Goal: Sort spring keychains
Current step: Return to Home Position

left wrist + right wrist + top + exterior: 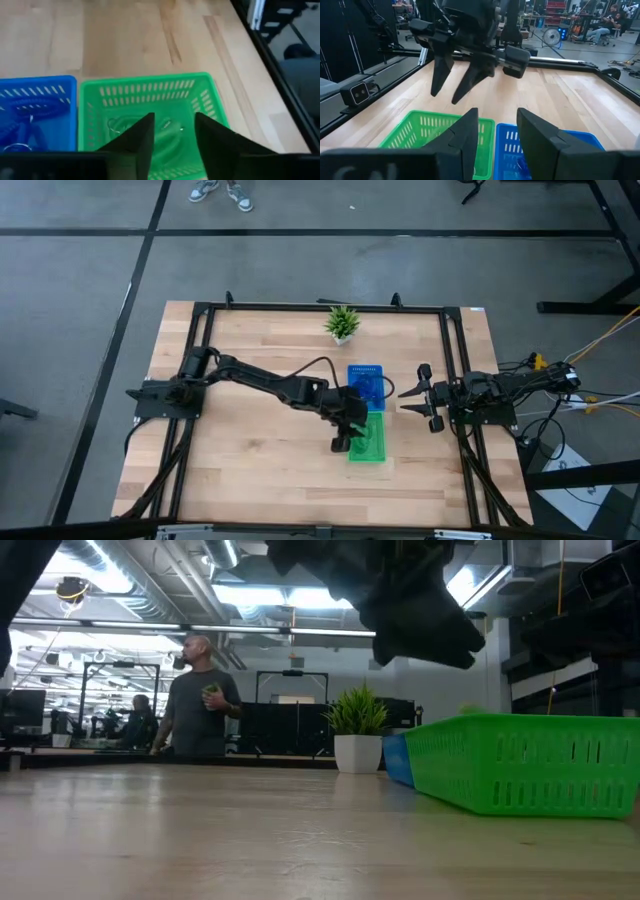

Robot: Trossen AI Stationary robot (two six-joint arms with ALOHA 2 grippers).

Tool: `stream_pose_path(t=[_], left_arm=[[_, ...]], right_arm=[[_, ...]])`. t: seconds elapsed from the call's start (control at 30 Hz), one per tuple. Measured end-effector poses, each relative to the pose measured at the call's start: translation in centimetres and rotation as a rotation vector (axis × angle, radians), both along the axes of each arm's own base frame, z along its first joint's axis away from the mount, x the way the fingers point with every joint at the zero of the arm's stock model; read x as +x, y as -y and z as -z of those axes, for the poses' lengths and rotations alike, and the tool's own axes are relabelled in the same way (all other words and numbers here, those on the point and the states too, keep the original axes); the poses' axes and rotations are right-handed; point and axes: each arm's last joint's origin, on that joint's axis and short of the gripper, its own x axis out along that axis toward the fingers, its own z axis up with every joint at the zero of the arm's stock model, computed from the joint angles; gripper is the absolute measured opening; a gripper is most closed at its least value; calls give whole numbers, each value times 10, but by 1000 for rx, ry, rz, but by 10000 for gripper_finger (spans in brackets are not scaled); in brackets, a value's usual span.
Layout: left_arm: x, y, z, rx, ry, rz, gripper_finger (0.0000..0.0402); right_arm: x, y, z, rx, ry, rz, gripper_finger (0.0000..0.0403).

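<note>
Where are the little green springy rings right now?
The green spring keychains lie inside the green tray, seen in the left wrist view between the open fingers of the left gripper; that tray sits beside the blue tray near the table's middle.
</note>
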Motion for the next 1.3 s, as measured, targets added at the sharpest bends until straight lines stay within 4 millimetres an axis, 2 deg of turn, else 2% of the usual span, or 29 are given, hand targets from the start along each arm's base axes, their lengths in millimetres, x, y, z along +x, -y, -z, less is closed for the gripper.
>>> stream_pose_path(t=[0.1,0.17,0.3,0.43,0.5,0.57,0.77,0.93,1.07,1.3], left_arm=[[0,-1,-2,-25,4,-36,160],[-2,1,-8,-54,11,29,172],[-18,8,-40,-118,35,160,177],[-53,15,-80,-73,51,212,173],[-77,15,-98,-41,110,231,173],[-104,13,-110,-12,176,176,175],[-190,-6,-114,61,498,-126,177],[-246,-21,-105,43,748,-206,173],[-274,-28,-96,47,847,-271,174],[-297,-37,-96,68,895,-401,177]], right_arm=[[0,0,0,0,0,0,136],[0,0,0,0,0,0,136],[0,0,0,0,1,1,136],[0,0,0,0,0,0,136],[0,0,0,0,0,0,136],[0,0,0,0,0,0,136],[0,0,0,0,0,0,136],[0,0,0,0,0,0,136],[0,0,0,0,0,0,136],[0,0,0,0,0,0,136]])
